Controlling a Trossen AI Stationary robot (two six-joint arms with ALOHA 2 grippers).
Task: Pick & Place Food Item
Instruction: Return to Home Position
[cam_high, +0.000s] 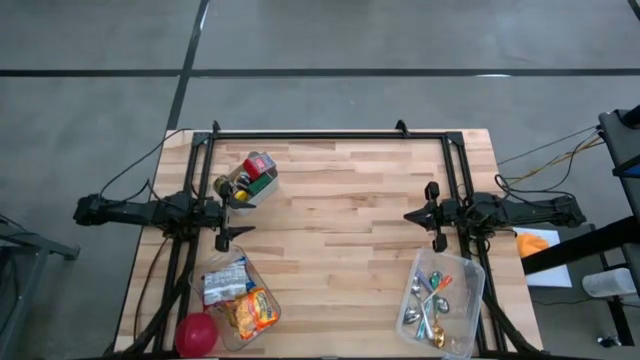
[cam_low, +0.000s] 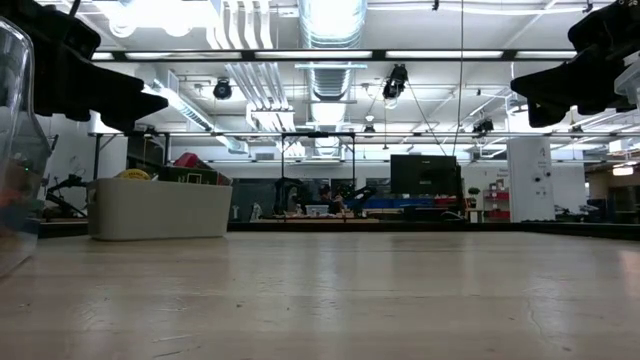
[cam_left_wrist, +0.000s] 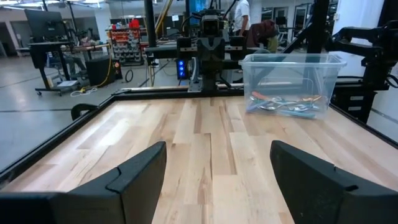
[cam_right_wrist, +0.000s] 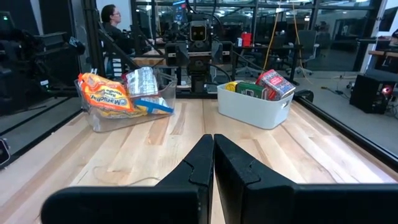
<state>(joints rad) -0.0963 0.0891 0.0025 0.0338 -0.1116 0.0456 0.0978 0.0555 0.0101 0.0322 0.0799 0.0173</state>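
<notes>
A clear tub (cam_high: 240, 300) at the near left holds food packets, among them an orange noodle packet (cam_right_wrist: 102, 96) and a silver-and-blue one (cam_right_wrist: 142, 84). A white bin (cam_high: 250, 182) at the far left holds a red box (cam_right_wrist: 273, 84), a green box and a yellow item. My left gripper (cam_high: 235, 212) hovers open at the table's left side, between bin and tub, pointing level toward the right; in its wrist view the gripper (cam_left_wrist: 217, 180) has only bare table between its fingers. My right gripper (cam_high: 410, 215) hovers shut at the right side, facing it, and holds nothing (cam_right_wrist: 212, 168).
A clear tub of spoons (cam_high: 440, 300) stands at the near right. A red ball (cam_high: 197, 333) lies at the near left corner beside the food tub. A black frame (cam_high: 330, 135) borders the table's far edge and sides. A person (cam_right_wrist: 113, 18) sits beyond the table.
</notes>
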